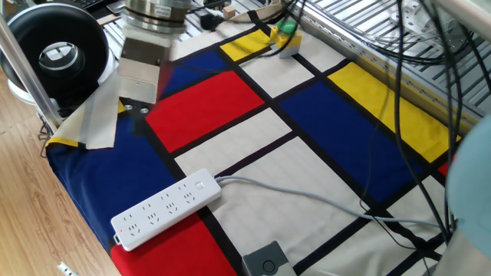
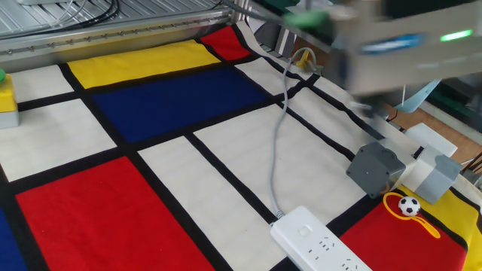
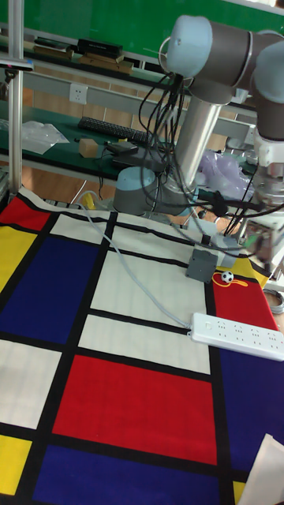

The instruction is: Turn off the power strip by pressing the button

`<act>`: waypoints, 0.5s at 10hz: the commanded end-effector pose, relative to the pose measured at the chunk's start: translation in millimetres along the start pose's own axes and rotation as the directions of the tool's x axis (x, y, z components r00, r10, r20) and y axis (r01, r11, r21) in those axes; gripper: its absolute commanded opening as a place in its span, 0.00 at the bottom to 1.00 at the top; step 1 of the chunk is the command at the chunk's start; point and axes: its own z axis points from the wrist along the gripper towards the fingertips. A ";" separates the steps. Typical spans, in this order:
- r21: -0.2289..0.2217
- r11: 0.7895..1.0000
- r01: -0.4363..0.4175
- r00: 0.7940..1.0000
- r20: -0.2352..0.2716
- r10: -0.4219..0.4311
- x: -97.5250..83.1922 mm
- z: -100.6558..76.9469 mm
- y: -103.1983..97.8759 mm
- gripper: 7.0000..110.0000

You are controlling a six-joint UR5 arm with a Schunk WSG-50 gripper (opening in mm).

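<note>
One long white power strip (image 1: 166,209) trails a grey cord (image 1: 307,198).

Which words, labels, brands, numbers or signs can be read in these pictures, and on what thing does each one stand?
None can be read.
Power strip: only socket holes and small red marks, no legible print.
Grey box: no text visible.
Black round device: a pale emblem in the middle, too blurred to read.
Gripper: motion-blurred, no label legible.

Open cloth around power strip (image 1: 166,208); grey box (image 1: 267,260) near cord end.
</note>
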 end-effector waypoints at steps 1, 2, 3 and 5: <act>0.225 0.940 -0.256 0.959 -0.067 0.277 29.0 -11.0 -67.0 0.57; 0.380 0.866 -0.325 0.919 -0.091 0.385 56.6 -24.7 -100.6 0.57; 0.441 0.807 -0.394 0.883 -0.065 0.466 64.5 -30.3 -111.2 0.57; 0.307 0.849 -0.430 0.887 -0.030 0.461 57.7 -17.6 -92.2 0.57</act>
